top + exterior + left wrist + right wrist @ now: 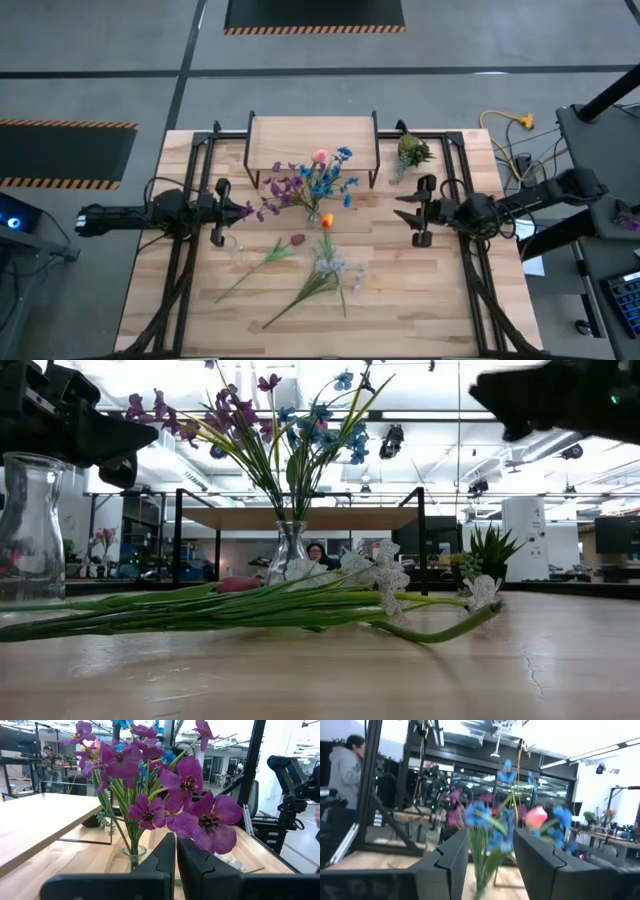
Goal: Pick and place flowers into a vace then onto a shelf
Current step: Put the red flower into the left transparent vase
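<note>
Several flowers stand in the vase before the shelf; three lie on the table. Left hand together, right hand apart (both empty, apparently).

No readable text anywhere in these views: no labels, brand names, numbers or signs can be made out on any surface, near or far. The only markings are orange-and-black hazard stripes edging dark floor mats at the top centre and left of the high view.
</note>
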### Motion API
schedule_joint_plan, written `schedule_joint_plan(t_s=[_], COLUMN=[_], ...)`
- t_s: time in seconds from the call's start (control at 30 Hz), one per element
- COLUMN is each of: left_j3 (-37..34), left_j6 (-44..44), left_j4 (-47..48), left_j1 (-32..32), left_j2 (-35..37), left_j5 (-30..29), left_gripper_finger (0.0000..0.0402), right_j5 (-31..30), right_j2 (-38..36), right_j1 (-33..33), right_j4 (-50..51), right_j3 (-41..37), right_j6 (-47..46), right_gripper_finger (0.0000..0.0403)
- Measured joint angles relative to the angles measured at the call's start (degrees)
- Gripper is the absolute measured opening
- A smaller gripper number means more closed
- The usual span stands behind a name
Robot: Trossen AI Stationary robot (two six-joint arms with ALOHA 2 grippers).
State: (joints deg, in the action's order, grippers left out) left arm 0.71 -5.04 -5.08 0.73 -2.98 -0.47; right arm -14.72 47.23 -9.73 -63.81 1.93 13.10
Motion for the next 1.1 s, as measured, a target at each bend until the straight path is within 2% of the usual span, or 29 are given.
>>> schedule_joint_plan(t_s=[0.1, 0.2, 0.47, 0.63, 0.77, 0.97, 1.1], left_j3=[0.0, 0.0, 3.21, 5.96, 7.67, 8.85, 8.75], left_j6=[0.63, 2.78, 1.99, 1.97, 0.97, -1.95, -0.43], left_j4=[-0.24, -1.08, -2.15, 0.66, 4.64, 8.35, 9.23], left_j1=[0.0, 0.0, 0.04, 0.04, 0.04, 0.04, 0.04], left_j2=[0.0, 0.03, 0.02, 0.02, 0.0, 0.0, 0.0], left_j5=[0.02, -0.04, -0.01, 0.0, 0.0, 0.09, 0.08], left_gripper_finger=[0.0, 0.0, 0.0, 0.0, 0.0, 0.0002, 0.0041], right_j5=[-2.07, -1.64, -1.77, -2.36, -7.48, -8.04, -8.1], right_j2=[-2.01, -3.64, -8.67, -17.63, -26.3, -34.93, -36.26], right_j1=[0.08, -0.03, -0.14, -0.14, -0.13, -0.14, -0.12], right_j4=[1.3, 1.35, 12.49, 26.27, 40.75, 45.53, 45.86], right_j3=[-1.42, -1.33, -1.46, -1.3, -1.1, -1.07, -1.31], right_j6=[-2.71, -5.94, -13.23, -15.48, -18.96, -15.09, -14.02], right_gripper_finger=[0.0137, 0.0129, 0.0108, 0.0097, 0.0089, 0.0078, 0.0074])
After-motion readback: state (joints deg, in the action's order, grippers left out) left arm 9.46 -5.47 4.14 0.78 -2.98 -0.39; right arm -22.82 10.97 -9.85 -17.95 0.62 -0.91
